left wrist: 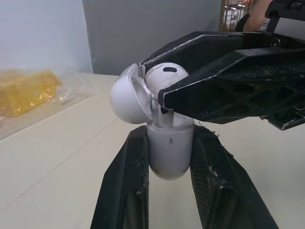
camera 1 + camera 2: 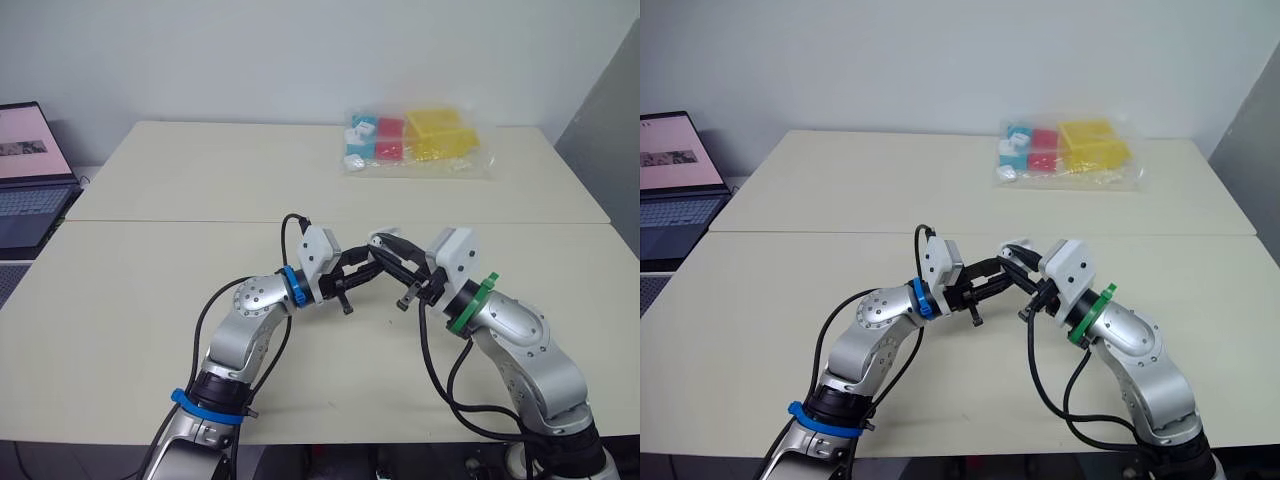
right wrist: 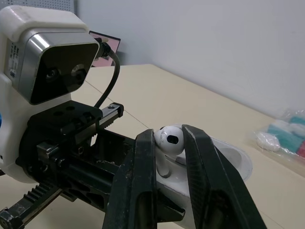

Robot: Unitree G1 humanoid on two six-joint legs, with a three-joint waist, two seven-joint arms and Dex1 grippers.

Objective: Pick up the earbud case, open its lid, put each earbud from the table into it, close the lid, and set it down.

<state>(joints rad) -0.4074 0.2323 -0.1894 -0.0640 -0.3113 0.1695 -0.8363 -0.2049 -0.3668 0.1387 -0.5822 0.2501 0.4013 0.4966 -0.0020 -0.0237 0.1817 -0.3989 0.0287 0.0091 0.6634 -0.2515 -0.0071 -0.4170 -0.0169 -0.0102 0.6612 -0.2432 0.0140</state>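
Eye: case held above mid-bench, between the arms | Left wrist: left jaws clamped on case, lid open | Right wrist: right jaws clamped on earbud, at case mouth | Left: seat it, other earbud unclear, close, set down

Silver left arm at 7 o'clock with blue rings and a black cable, silver right arm at 5 o'clock with a green ring, white wrist boxes, left gripper and right gripper with black fingers
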